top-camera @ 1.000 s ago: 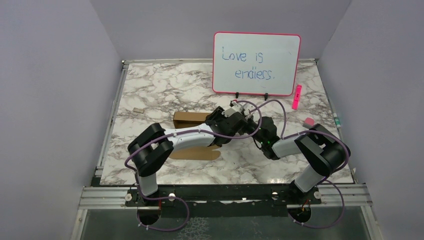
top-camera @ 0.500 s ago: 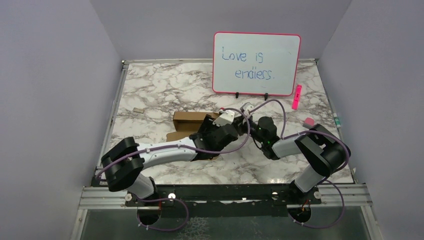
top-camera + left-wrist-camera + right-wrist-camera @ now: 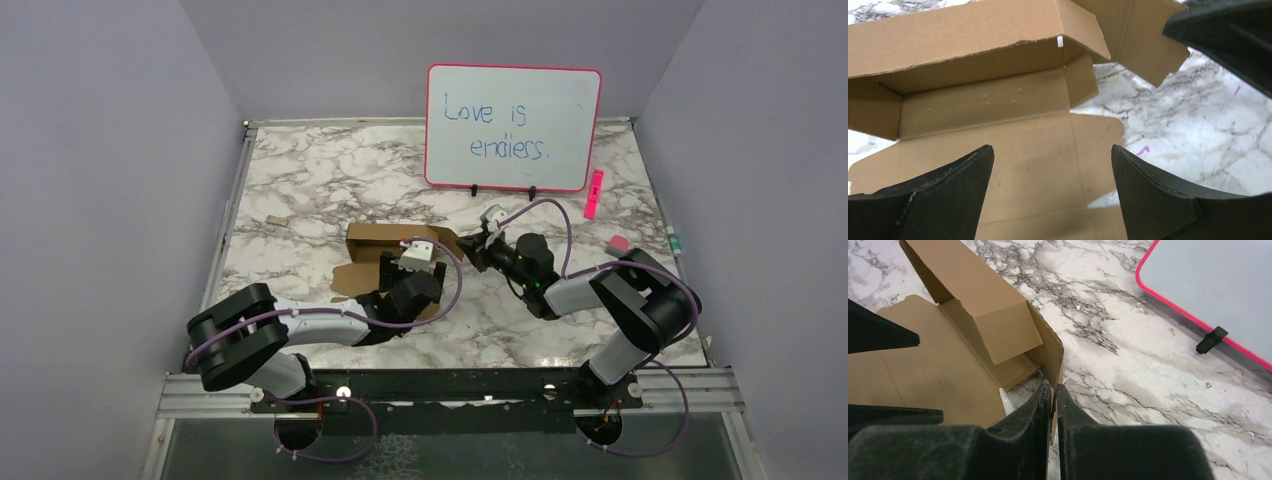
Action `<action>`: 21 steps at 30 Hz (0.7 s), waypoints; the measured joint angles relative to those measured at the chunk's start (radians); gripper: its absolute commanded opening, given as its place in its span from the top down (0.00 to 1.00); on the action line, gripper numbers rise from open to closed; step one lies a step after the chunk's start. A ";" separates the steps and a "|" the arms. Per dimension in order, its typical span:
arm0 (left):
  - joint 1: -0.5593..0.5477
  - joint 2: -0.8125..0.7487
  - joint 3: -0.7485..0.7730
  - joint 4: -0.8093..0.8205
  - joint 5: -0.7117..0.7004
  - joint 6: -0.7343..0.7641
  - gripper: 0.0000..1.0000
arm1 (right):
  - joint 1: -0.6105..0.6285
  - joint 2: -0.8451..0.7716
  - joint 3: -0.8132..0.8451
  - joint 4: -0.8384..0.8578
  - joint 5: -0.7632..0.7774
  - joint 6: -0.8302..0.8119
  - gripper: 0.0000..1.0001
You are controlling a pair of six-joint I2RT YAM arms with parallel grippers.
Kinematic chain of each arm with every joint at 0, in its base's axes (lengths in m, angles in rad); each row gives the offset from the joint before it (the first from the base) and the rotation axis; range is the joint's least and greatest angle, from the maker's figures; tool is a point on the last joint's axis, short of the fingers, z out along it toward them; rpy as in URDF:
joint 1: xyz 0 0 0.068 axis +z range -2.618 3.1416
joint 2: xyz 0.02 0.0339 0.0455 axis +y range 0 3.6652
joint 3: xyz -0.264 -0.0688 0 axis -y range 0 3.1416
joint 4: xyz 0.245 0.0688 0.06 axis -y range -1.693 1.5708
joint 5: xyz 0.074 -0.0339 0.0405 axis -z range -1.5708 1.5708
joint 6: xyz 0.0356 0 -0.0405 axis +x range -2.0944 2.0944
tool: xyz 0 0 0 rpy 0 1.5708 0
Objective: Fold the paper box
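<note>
The paper box (image 3: 372,240) is a brown cardboard sheet, partly folded, lying mid-table. Its back wall (image 3: 983,97) stands up with a flap bent over it, and its base panel (image 3: 1033,165) lies flat. My left gripper (image 3: 1052,147) hangs open just above that base panel with nothing between its fingers; from above it sits at the box's near side (image 3: 398,275). At the box's right end, my right gripper (image 3: 1053,388) is shut on the edge of the upright end flap (image 3: 1050,352); the top view shows it there too (image 3: 468,246).
A pink-framed whiteboard (image 3: 513,127) stands on clips at the back. A pink marker (image 3: 595,193) and a pink eraser (image 3: 617,243) lie at the right. A tiny cardboard scrap (image 3: 272,221) lies to the left of the box.
My left arm has pulled back toward the near left, off the box's right end, and its jaws have opened wide. The right gripper has kept its pinch on the flap.
</note>
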 measured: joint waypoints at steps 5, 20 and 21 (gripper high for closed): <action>0.036 0.089 0.000 0.125 0.011 -0.007 0.11 | 0.000 0.000 0.000 0.000 -0.005 0.000 0.86; 0.134 0.286 -0.005 0.429 0.045 -0.002 0.11 | 0.000 0.000 -0.008 0.000 -0.010 0.000 0.86; 0.134 0.304 -0.003 0.443 0.045 0.002 0.11 | 0.000 0.000 -0.008 0.000 -0.010 0.000 0.86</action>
